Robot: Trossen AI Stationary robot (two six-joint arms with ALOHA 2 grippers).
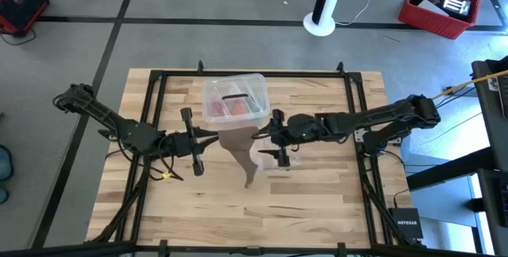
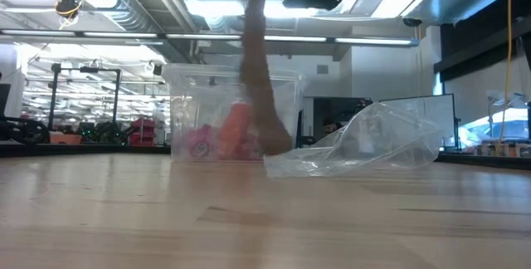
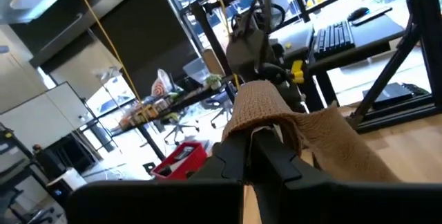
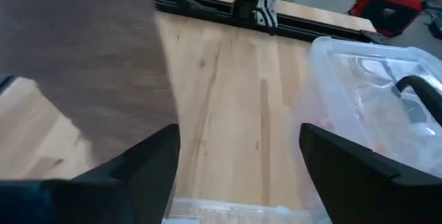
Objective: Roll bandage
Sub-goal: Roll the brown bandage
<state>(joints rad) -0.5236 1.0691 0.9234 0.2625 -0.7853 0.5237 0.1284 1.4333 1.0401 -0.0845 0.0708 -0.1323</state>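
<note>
Bandage (image 1: 238,147) is lifted off the worktop (image 1: 317,201), hanging mid-centre between both arms, just in front of the clear plastic box (image 1: 233,98). Its top edge is strung out level; from there it narrows to a point that dangles toward the worktop's front.

Left end effector (image 1: 213,136) sits at the bandage's left top corner. In the left wrist view the tan knit fabric (image 3: 276,117) drapes over its fingertips (image 3: 238,148), which are closed together with the cloth pinched between them. So: clamped on the bandage.

Right end effector (image 1: 263,135) is at the bandage's right top edge, touching it in the high view. In the right wrist view its fingers (image 4: 148,158) are spread wide apart with bare worktop between them, and the bandage (image 4: 83,58) hangs blurred just beside one finger, not between them. Spread wide, nothing gripped.

Low view: bandage (image 2: 259,78) hangs as a vertical strip in front of the box (image 2: 207,111), lower end near the worktop surface. Crinkled clear plastic bag (image 2: 365,149) lies beside the box.
</note>
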